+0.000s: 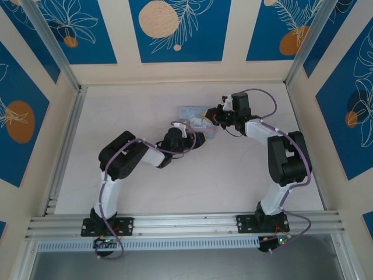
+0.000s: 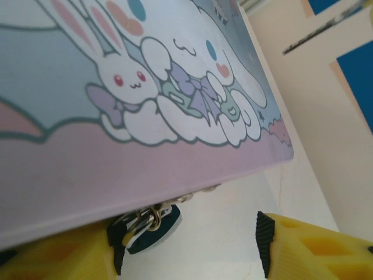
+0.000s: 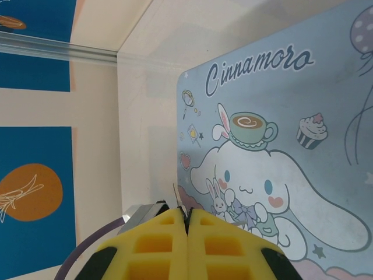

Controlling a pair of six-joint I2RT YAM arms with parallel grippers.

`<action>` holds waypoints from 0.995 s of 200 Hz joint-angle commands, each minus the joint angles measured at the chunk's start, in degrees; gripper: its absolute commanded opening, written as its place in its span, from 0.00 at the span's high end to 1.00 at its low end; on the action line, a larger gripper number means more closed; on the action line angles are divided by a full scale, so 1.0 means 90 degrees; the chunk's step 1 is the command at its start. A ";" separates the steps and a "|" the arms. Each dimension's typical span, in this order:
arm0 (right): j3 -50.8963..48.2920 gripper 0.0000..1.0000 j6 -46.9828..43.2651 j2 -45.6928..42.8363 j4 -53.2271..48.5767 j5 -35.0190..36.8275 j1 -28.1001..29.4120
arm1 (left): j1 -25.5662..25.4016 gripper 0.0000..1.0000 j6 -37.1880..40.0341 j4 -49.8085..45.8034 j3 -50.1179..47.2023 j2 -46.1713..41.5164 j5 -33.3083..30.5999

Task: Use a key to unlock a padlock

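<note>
The padlock (image 2: 152, 231), small and dark blue with metal rings on it, lies at the lower edge of the pale blue cartoon tin (image 2: 175, 87). My left gripper (image 2: 191, 242) is open around it. Its left pad touches the padlock, while the right fingertip (image 2: 266, 239) stands well clear. In the right wrist view my right gripper (image 3: 187, 213) is shut on the key (image 3: 176, 196), a thin metal sliver poking out between the yellow fingers, just off the tin's left edge (image 3: 180, 146). From above, both grippers, left (image 1: 187, 130) and right (image 1: 211, 119), meet at the tin (image 1: 192, 111).
The tin lies flat at the back middle of the white table (image 1: 145, 186). Aluminium rails (image 1: 64, 140) run along the table's left side, and cream walls with blue panels close in the back and both sides.
</note>
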 commanded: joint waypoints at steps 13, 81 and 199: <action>-0.0019 1.00 0.0020 0.0088 0.0152 -0.0025 0.0047 | -0.0210 0.45 -0.0379 0.0443 -0.0136 0.0219 -0.0273; -0.0057 1.00 -0.0019 0.0123 0.0172 -0.0064 0.0021 | -0.0401 0.45 -0.0624 0.0760 -0.0334 0.0087 -0.0695; -0.0123 1.00 0.0039 0.0136 0.0271 -0.0118 0.0020 | -0.0692 0.50 -0.0276 -0.1126 0.0378 0.0254 -0.1621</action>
